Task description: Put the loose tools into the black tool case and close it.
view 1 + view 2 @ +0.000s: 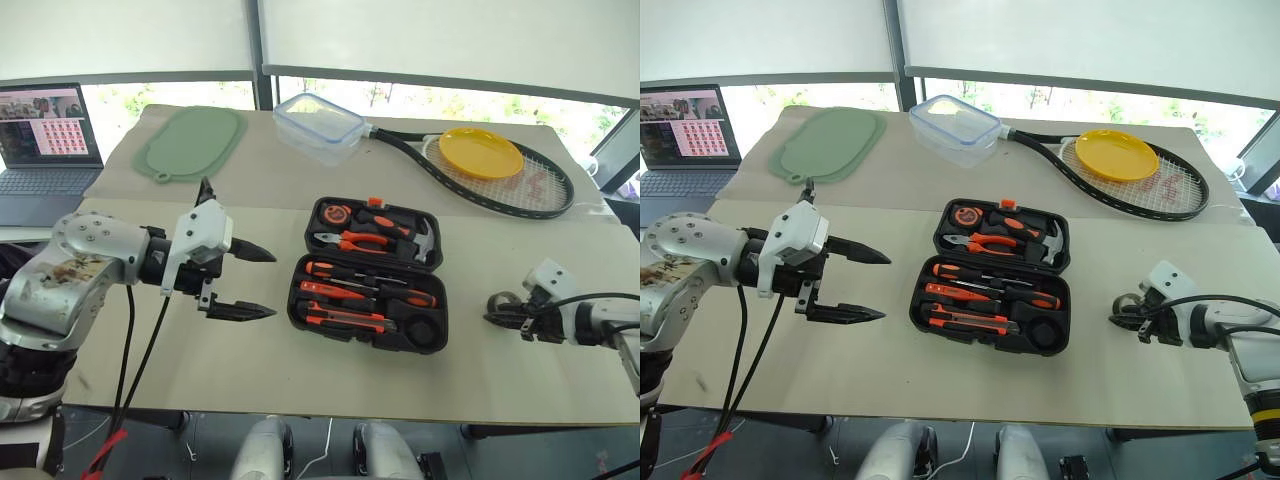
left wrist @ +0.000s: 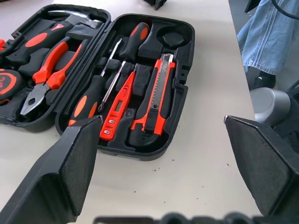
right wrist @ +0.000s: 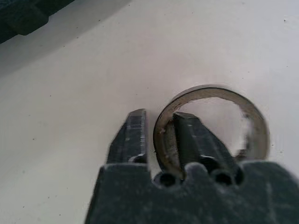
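The black tool case (image 1: 437, 318) lies open at the table's middle. Its near half holds a utility knife (image 2: 156, 100), a slim all-orange screwdriver (image 2: 119, 107) and two black-orange screwdrivers (image 2: 86, 102), with a round recess (image 2: 169, 38) left bare. The far half holds pliers (image 2: 46, 70), a hammer and a tape measure. My left gripper (image 1: 272, 285) hovers open just left of the case, pointing at it. To the right of the case, my right gripper (image 3: 159, 116) is low on the table, shut on the wall of a small grey ring (image 3: 259, 130), one finger inside it and one outside.
At the back of the table lie a green mat (image 1: 192, 142), a clear lidded box (image 1: 320, 127) and a racket (image 1: 545, 195) with a yellow plate (image 1: 480, 152) on it. A laptop (image 1: 45, 140) stands far left. A person's jeans leg (image 2: 266, 37) is beyond the table edge.
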### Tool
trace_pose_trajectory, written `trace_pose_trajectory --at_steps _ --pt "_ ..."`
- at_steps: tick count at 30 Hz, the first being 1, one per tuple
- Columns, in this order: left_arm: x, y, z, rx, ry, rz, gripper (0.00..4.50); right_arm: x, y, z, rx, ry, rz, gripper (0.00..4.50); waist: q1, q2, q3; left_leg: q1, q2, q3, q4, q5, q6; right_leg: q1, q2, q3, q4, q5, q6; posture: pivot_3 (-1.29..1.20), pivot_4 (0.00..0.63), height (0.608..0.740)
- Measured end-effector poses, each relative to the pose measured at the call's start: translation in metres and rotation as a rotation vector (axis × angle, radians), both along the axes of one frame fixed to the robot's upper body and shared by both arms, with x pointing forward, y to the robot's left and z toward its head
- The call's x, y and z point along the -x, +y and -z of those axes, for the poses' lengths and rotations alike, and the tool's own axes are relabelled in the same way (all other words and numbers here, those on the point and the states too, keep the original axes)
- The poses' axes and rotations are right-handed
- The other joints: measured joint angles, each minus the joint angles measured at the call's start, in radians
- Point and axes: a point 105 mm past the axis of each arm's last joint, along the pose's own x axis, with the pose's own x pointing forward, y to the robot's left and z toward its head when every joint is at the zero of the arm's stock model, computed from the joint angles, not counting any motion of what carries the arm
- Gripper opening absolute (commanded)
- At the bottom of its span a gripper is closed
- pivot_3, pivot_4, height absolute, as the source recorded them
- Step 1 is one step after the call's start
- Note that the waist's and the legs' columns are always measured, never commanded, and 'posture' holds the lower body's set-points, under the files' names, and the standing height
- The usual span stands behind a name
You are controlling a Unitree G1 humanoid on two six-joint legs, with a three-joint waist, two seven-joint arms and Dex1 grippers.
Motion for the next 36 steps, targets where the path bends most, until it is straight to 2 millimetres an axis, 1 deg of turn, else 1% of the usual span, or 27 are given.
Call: trace_pose_trajectory --at_steps 4,6,8,10,12,13,15,18,20,25,27,29,33,34,35,36 --pt "-0.002 0.000 0.000 -0.004 -0.005 0.001 4.50 0.005 0.006 -0.001 -0.005 -0.004 -0.032 0.04 0.000 0.000 0.000 0.000 0.000 0.000 0.000 0.000 0.000 0.000 0.000 0.000 0.000 0.000 0.000 0.00 0.150 0.738" --pt "-0.002 -0.001 0.003 -0.009 0.000 0.012 4.50 0.006 0.018 -0.009 -0.031 -0.021 -0.082 0.04 0.000 0.001 0.000 0.000 0.000 0.000 0.000 0.000 0.000 -0.001 0.000 0.000 0.000 0.000 0.000 0.00 0.150 0.738" --pt "-0.001 -0.002 0.004 -0.012 0.003 0.020 4.50 0.010 0.041 -0.027 -0.093 -0.049 -0.174 0.04 -0.003 0.002 0.001 0.000 0.001 0.000 0.000 0.000 0.000 -0.001 0.000 0.001 0.001 0.000 0.000 0.00 0.150 0.738" --pt "0.000 -0.004 0.005 -0.016 0.004 0.035 4.50 0.022 0.076 -0.054 -0.137 -0.084 -0.343 0.04 -0.003 0.004 0.002 0.000 0.001 0.000 -0.001 0.000 0.000 -0.001 0.001 0.001 0.001 0.000 0.000 0.00 0.150 0.738" --pt "0.001 -0.005 0.006 -0.019 0.004 0.043 4.50 0.035 0.097 -0.065 -0.107 -0.092 -0.478 0.04 0.000 0.003 0.002 0.000 0.001 0.000 -0.001 0.000 0.000 -0.001 0.000 0.000 0.001 0.000 0.000 0.00 0.150 0.738" --pt "0.001 -0.005 0.007 -0.022 0.009 0.046 4.50 0.041 0.105 -0.066 -0.093 -0.085 -0.530 0.04 0.001 0.003 0.002 0.000 0.001 0.000 -0.001 0.000 0.000 0.000 0.000 0.000 0.001 0.000 0.000 0.00 0.150 0.738" --pt "0.001 -0.007 0.009 -0.026 0.016 0.052 4.50 0.048 0.120 -0.058 -0.086 -0.051 -0.604 0.04 0.005 0.002 0.003 -0.001 0.001 -0.001 0.000 0.000 0.000 0.000 -0.001 -0.001 0.000 0.000 0.000 0.00 0.150 0.738" --pt "0.002 -0.008 0.011 -0.030 0.020 0.057 4.50 0.048 0.133 -0.049 -0.070 -0.030 -0.643 0.04 0.004 0.002 0.003 -0.001 0.000 0.000 0.001 0.000 0.000 0.000 -0.001 -0.001 0.000 0.000 0.001 0.00 0.150 0.738" --pt "0.001 -0.008 0.010 -0.034 0.014 0.056 4.50 0.046 0.137 -0.042 -0.033 -0.020 -0.655 0.04 0.003 0.002 0.003 -0.001 0.000 0.000 0.001 0.000 0.000 -0.001 -0.001 -0.001 0.001 0.000 0.000 0.00 0.150 0.738" --pt "0.001 -0.008 0.010 -0.039 0.009 0.052 4.50 0.045 0.138 -0.025 0.015 0.021 -0.655 0.04 0.002 0.002 0.003 -0.001 0.000 0.000 0.001 0.000 0.000 -0.001 0.000 -0.001 0.001 0.000 0.000 0.00 0.150 0.738" --pt "0.000 -0.008 0.010 -0.039 0.008 0.051 4.50 0.042 0.136 -0.022 0.041 0.021 -0.645 0.79 0.001 0.002 0.003 -0.001 0.000 0.000 0.001 0.000 0.000 -0.001 0.000 -0.001 0.001 0.000 0.000 0.00 0.150 0.738" --pt "0.000 -0.008 0.010 -0.039 0.006 0.049 4.50 0.041 0.136 -0.024 0.048 0.017 -0.643 1.32 0.002 0.002 0.003 -0.001 0.000 0.000 0.001 0.000 0.000 -0.001 0.000 -0.001 0.001 0.000 0.000 0.00 0.150 0.738" --pt "0.000 -0.007 0.010 -0.039 0.003 0.044 4.50 0.038 0.133 -0.029 0.071 -0.005 -0.637 2.68 0.004 0.002 0.003 -0.001 0.000 0.000 0.000 0.000 0.000 -0.001 0.000 -0.001 0.000 0.000 0.000 0.00 0.150 0.738" --pt "-0.001 -0.007 0.010 -0.040 0.002 0.042 4.50 0.039 0.133 -0.031 0.075 -0.009 -0.638 2.97 0.004 0.002 0.003 -0.001 0.000 0.000 0.000 0.000 0.000 -0.001 0.000 -0.001 0.000 0.000 0.000 0.00 0.150 0.738" --pt "-0.001 -0.007 0.010 -0.041 0.001 0.041 4.50 0.045 0.134 -0.032 0.071 0.015 -0.660 3.12 0.005 0.002 0.003 -0.001 0.000 0.000 0.000 0.000 0.000 -0.001 0.000 -0.001 0.000 0.000 0.000 0.00 0.150 0.738" --pt "-0.001 -0.007 0.010 -0.042 0.001 0.040 4.50 0.049 0.136 -0.033 0.056 0.029 -0.677 3.59 0.004 0.002 0.003 -0.001 0.001 0.000 0.000 0.000 0.000 -0.001 0.000 -0.001 0.000 0.000 0.000 0.00 0.150 0.738"
